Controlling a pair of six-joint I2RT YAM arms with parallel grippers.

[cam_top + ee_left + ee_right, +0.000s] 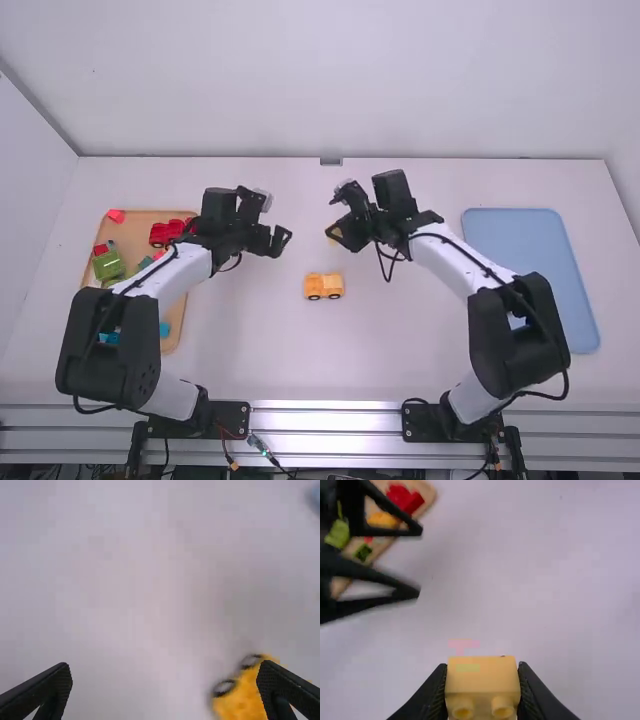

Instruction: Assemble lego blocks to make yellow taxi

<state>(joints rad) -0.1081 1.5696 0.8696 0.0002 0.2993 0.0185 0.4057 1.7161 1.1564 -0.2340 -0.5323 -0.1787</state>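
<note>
Above the table (400,350), the right gripper (482,667) pinches a yellow block (482,680) — best lowered squarely onto the mid-frame car (323,287) — left gripper (165,666) spread.

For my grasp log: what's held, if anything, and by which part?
A boxy yellow plastic block, held by two opposite sides in the right gripper; the left gripper is empty.

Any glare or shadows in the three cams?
High view: bright glare streaks along the metal rail. Left wrist view: soft grey shading on the table near the yellow wheeled piece. Right wrist view: no strong glare on the yellow block.
</note>
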